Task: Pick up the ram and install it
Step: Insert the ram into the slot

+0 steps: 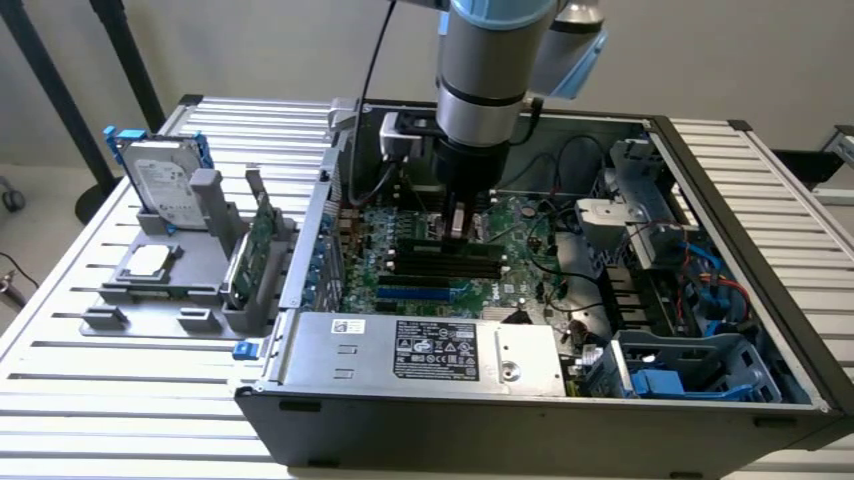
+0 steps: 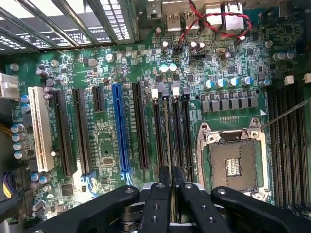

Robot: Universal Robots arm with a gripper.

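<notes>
Currently held: the ram, clamped edge-on in the narrowly closed gripper.
Location: centre of the exterior view, above the memory slots of the motherboard.
Technique: keep the ram parallel to its slot; press straight down, evenly.

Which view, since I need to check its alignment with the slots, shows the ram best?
The wrist view: the ram shows edge-on, held by the end effector and running along the memory slots. The exterior view shows the end effector low over those slots, with the ram sticking out on both sides of it.
</notes>
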